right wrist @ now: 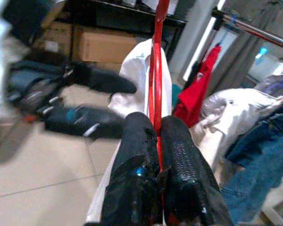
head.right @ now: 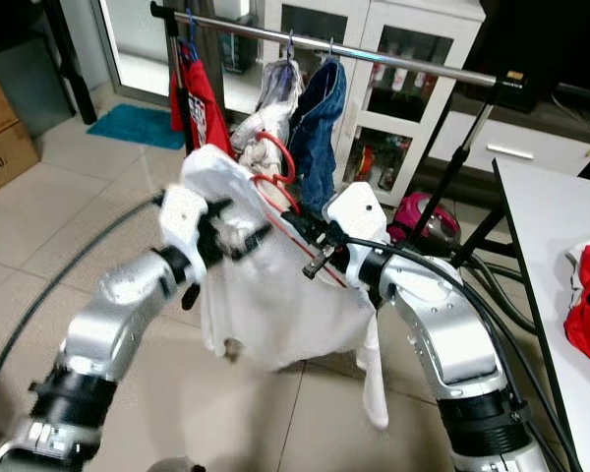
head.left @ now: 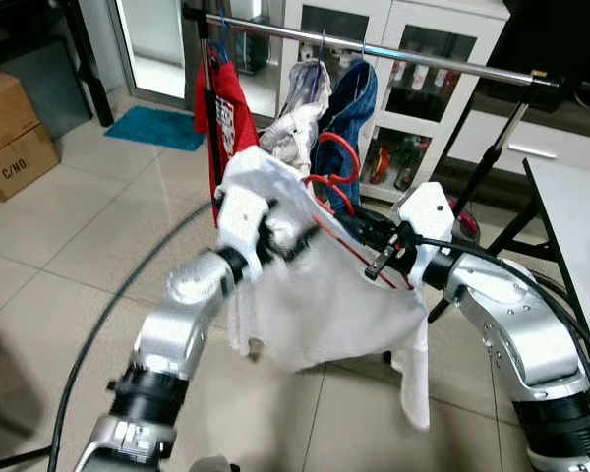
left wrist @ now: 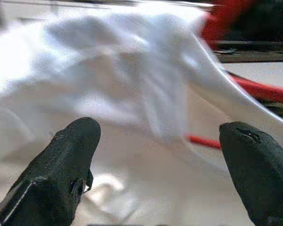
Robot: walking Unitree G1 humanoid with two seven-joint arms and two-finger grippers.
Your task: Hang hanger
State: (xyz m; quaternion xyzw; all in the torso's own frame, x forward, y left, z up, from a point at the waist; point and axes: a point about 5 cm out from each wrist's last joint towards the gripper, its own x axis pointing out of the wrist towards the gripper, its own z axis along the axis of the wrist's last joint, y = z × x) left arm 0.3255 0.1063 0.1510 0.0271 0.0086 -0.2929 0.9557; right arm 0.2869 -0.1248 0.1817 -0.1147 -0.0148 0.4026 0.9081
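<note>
A red hanger [head.left: 342,162] carries a white shirt [head.left: 324,295] that droops in front of me, below the metal clothes rail [head.left: 423,57]. My right gripper [right wrist: 158,125] is shut on the hanger's red wire, and in the left eye view this right gripper [head.left: 372,234] sits at the shirt's right shoulder. My left gripper [left wrist: 162,132] is open, its fingers spread against the white fabric at the shirt's left shoulder [head.left: 275,231]. The hanger's hook rises toward the rail but hangs below it.
On the rail hang a red shirt [head.left: 226,108], a pale garment [head.left: 300,103] and blue jeans [head.left: 352,103]. A white glass-door cabinet [head.left: 428,34] stands behind. A white table [head.left: 575,211] is at the right, cardboard boxes [head.left: 10,133] at the left. A black cable [head.left: 108,315] runs along my left arm.
</note>
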